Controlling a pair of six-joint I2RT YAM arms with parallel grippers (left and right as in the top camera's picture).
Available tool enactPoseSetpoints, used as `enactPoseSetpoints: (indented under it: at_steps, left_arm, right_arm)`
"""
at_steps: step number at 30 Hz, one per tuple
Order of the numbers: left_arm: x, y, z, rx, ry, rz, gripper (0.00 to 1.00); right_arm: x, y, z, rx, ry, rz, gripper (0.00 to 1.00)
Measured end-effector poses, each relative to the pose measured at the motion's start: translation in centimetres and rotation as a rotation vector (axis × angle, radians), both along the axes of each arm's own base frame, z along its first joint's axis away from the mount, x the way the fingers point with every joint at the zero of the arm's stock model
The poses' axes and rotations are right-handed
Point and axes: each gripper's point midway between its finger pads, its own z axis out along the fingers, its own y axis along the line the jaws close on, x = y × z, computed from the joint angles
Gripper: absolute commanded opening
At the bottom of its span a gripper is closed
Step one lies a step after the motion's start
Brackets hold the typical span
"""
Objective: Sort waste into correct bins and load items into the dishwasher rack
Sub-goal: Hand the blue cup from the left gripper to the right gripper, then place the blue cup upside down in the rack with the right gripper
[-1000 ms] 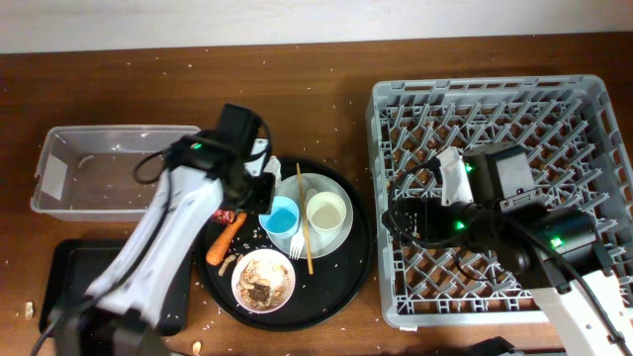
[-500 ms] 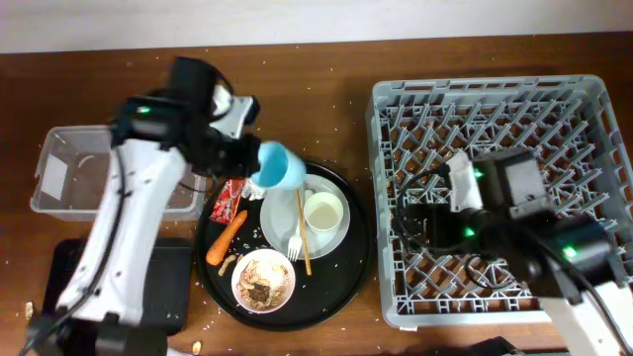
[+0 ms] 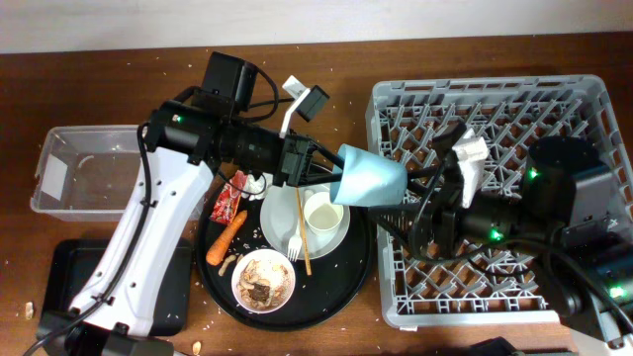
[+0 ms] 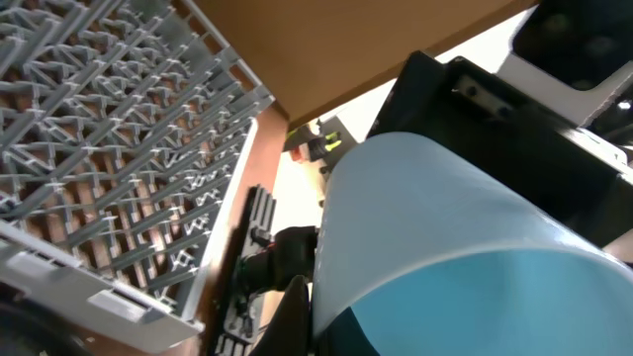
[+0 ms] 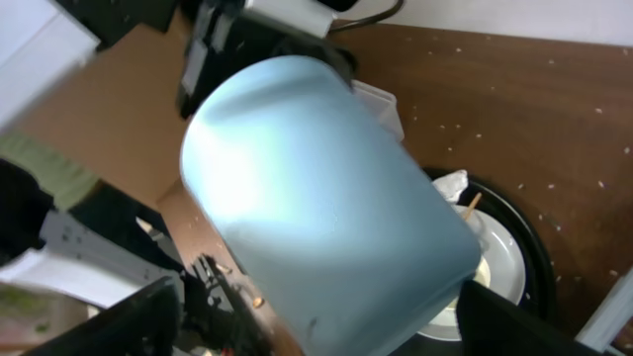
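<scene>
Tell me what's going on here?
The left gripper holds the light blue cup on its side in the air by the left edge of the dishwasher rack. The right gripper is open on either side of the cup, likely a handover. The white bowl and whitish cup are not yet racked.

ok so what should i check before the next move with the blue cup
1. left hand shut on the light blue cup: ok, the cup is held on its side.
2. right hand open: ok, it is spread either side of the cup.
3. right hand touching the cup: cannot tell.
4. cup over the pegs of the dishwasher rack: not ok, it hangs at the rack's left edge.
5. cup empty: cannot tell.
</scene>
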Motion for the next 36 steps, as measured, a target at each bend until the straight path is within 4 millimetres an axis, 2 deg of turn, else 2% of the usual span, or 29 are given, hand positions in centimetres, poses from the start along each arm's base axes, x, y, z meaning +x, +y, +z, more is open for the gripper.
enactPoseSetpoints:
  at_steps: [1, 5, 9, 11, 15, 16, 17, 18, 20, 21, 22, 23, 24, 25, 26, 28, 30, 32, 34, 36]
  left_arm:
    - [-0.1, 0.0, 0.1, -0.007, 0.002, -0.004, 0.0]
    - [-0.2, 0.0, 0.6, -0.033, 0.012, -0.014, 0.0]
    - [-1.3, -0.7, 1.1, -0.072, 0.029, -0.065, 0.0]
    - [-1.3, -0.8, 1.2, -0.076, 0.031, -0.067, 0.0]
    - [-1.7, -0.9, 1.7, -0.102, 0.044, -0.088, 0.0]
    - [-1.8, -0.9, 1.8, -0.108, 0.046, -0.091, 0.0]
    - [-1.8, -0.9, 1.8, -0.111, 0.047, -0.092, 0.0]
    - [-1.9, -0.9, 1.9, -0.116, 0.05, -0.095, 0.0]
    - [-1.9, -0.9, 1.9, -0.116, 0.051, -0.095, 0.01]
    - [-1.9, -0.7, 2.2, -0.133, 0.058, -0.101, 0.08]
    - [-2.0, -0.7, 2.4, -0.141, 0.059, -0.105, 0.41]
    - [-2.0, -0.8, 2.4, -0.145, 0.061, -0.108, 0.78]
    - [-2.0, -0.8, 2.3, -0.139, 0.048, -0.107, 0.99]
    - [-1.9, -0.9, 2.0, -0.122, 0.043, -0.099, 0.99]
    - [-1.7, -0.9, 1.5, -0.097, 0.035, -0.086, 0.99]
    - [-1.1, -0.9, 0.4, -0.037, 0.014, -0.054, 0.99]
    - [-0.2, -0.8, -1.0, 0.044, -0.018, -0.01, 0.99]
    - [0.4, -0.6, -2.0, 0.103, -0.043, 0.023, 0.99]
    - [0.6, -0.5, -2.4, 0.129, -0.044, 0.035, 0.99]
    - [0.7, -0.4, -2.7, 0.142, -0.05, 0.042, 0.99]
  right_arm:
    - [0.1, -0.1, -0.1, -0.003, -0.001, -0.003, 0.85]
    - [0.0, -0.1, 0.1, -0.006, -0.022, 0.009, 0.93]
    - [0.5, -0.7, -0.5, -0.02, -0.001, -0.019, 0.96]
    - [0.4, -1.8, 0.3, -0.003, -0.026, -0.053, 0.93]
    - [-1.1, -0.6, 1.7, 0.076, -0.058, 0.093, 0.84]
    - [-1.3, -0.3, 1.8, 0.093, -0.049, 0.121, 0.75]
    - [-1.3, -0.1, 1.7, 0.1, -0.043, 0.137, 0.73]
    - [-1.2, -0.1, 1.6, 0.102, -0.036, 0.14, 0.62]
    - [-1.1, 0.2, 1.5, 0.116, -0.02, 0.163, 0.57]
    - [-1.4, 0.2, 1.8, 0.124, -0.029, 0.178, 0.55]
    - [-1.6, 0.2, 1.9, 0.124, -0.037, 0.18, 0.55]
    - [-1.7, 0.2, 2.0, 0.123, -0.043, 0.178, 0.56]
    - [-1.9, 0.0, 2.1, 0.112, -0.059, 0.161, 0.55]
    - [-1.5, -0.5, 2.0, 0.086, -0.071, 0.11, 0.55]
    - [-2.0, -0.9, 2.4, 0.077, -0.096, 0.083, 0.55]
    - [-2.4, -2.3, 1.8, 0.033, -0.064, -0.033, 0.54]
    - [-2.7, -5.6, 0.5, -0.04, 0.029, -0.26, 0.51]
    - [-3.5, -10.6, -2.0, -0.142, 0.216, -0.576, 0.5]
    - [-5.5, -15.8, -4.8, -0.24, 0.408, -0.9, 0.51]
    - [-6.4, -19.6, -5.9, -0.315, 0.478, -1.127, 0.51]
